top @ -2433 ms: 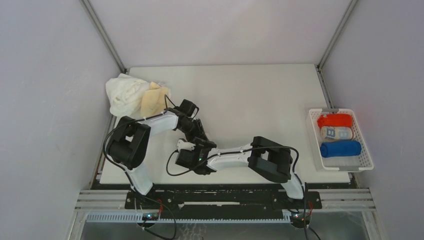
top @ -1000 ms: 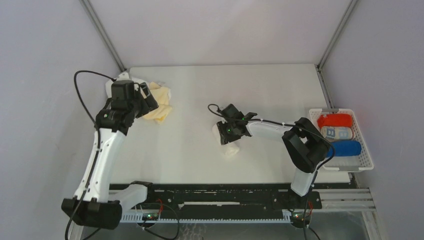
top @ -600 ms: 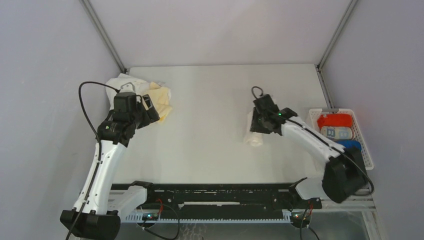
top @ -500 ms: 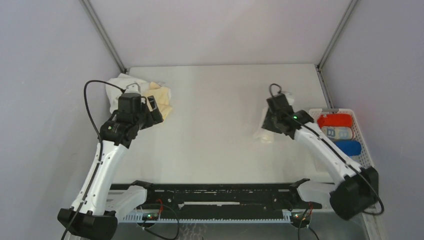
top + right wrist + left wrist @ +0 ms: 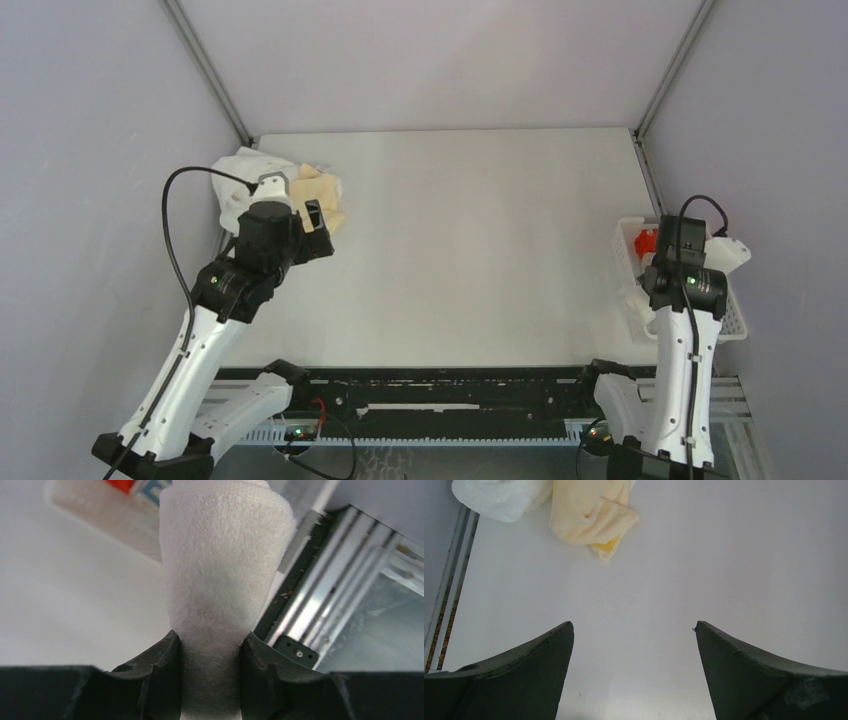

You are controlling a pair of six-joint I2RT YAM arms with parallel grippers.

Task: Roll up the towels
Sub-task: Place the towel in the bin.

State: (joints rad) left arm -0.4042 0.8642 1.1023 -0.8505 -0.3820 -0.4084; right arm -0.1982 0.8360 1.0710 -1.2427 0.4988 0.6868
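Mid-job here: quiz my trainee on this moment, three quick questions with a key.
1. True or false: the left gripper is shut on the pale yellow towel.
2. The right gripper holds: A the pale yellow towel; B a rolled white towel; C nothing.
3. Name the towel colour showing in the white slatted basket from the top view.
Key: 1 false, it is open and empty; 2 B; 3 red, the red towel.
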